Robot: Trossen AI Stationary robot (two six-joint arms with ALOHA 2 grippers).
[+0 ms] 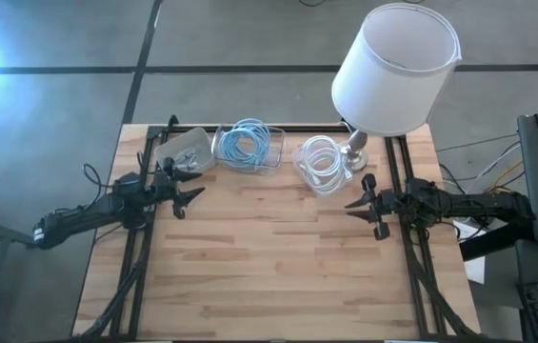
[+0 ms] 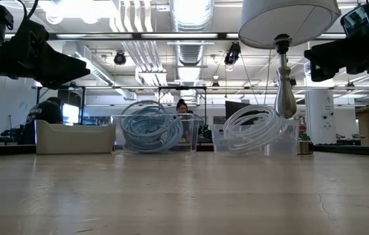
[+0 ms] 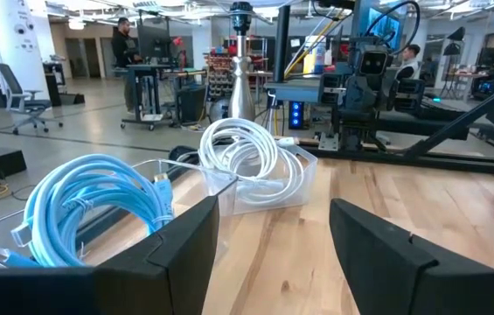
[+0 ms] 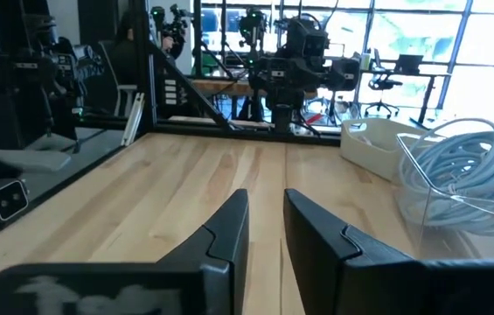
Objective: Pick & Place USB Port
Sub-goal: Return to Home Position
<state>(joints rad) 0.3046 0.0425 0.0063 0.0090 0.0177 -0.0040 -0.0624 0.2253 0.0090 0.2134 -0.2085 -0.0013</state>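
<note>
Light blue cable [image 1: 247, 143] is lying coiled in the transparent bin [image 1: 276, 152] at the far edge of the wooden table [image 1: 278, 267]. The white cable [image 1: 321, 160] is sitting in another clear-walled bin [image 2: 287, 146], just beside the foot of the lamp [image 1: 397, 67]. The white bin [image 1: 183, 151] is standing at the left end of this row, and what is lying inside it I cannot tell well from above. Neither claw is carrying anything. The left gripper [image 3: 274, 210] is hovering near the white bin with fingers wide apart, and the right gripper [image 4: 266, 199] is hovering near the lamp with fingers apart only a little. To go home well, I think each arm should be drawing back toward its own side and keeping high, so that nothing is brushing the lamp or the cable loops rising above the bin walls.
</note>
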